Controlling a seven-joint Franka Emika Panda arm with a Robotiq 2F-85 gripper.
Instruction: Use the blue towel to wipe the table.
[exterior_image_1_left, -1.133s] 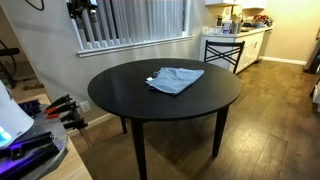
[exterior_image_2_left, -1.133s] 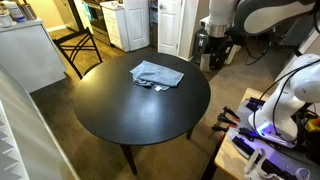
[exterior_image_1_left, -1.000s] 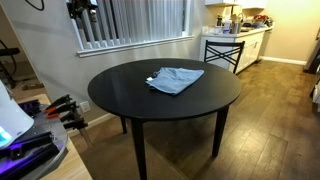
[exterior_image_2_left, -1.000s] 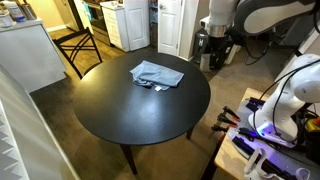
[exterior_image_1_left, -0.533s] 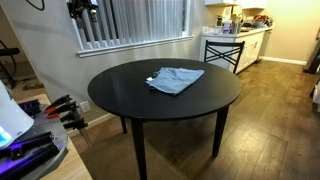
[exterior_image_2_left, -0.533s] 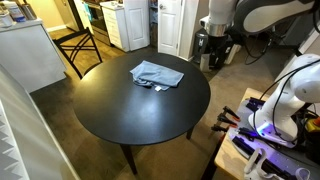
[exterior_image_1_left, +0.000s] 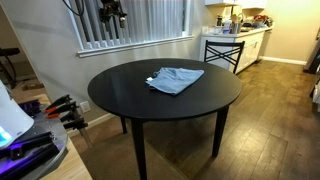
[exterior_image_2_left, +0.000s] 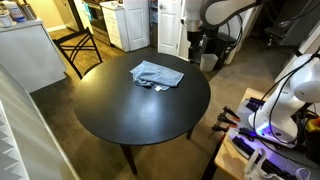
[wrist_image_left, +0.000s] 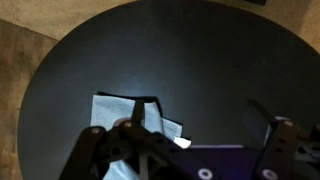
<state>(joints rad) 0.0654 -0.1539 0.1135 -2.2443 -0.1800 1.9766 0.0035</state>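
The blue towel (exterior_image_1_left: 176, 79) lies rumpled and loosely folded on the far part of the round black table (exterior_image_1_left: 130, 100). Both also show in an exterior view, the towel (exterior_image_2_left: 157, 73) on the table (exterior_image_2_left: 140, 115). My gripper (exterior_image_1_left: 113, 12) hangs high above the table's far edge, well clear of the towel, and shows beside the table in an exterior view (exterior_image_2_left: 195, 42). In the wrist view my gripper (wrist_image_left: 200, 102) is open and empty. The towel (wrist_image_left: 112, 110) is partly hidden behind its left finger, with the table (wrist_image_left: 180, 45) far below.
A black metal-framed chair (exterior_image_1_left: 222, 50) stands beyond the table, also in an exterior view (exterior_image_2_left: 80, 45). Window blinds (exterior_image_1_left: 150, 22) are behind the arm. Clamps (exterior_image_1_left: 65, 108) and a white robot (exterior_image_2_left: 290, 90) sit on a bench near the table.
My arm has swung sideways above the table's far edge, closer over the table. The towel has not moved.
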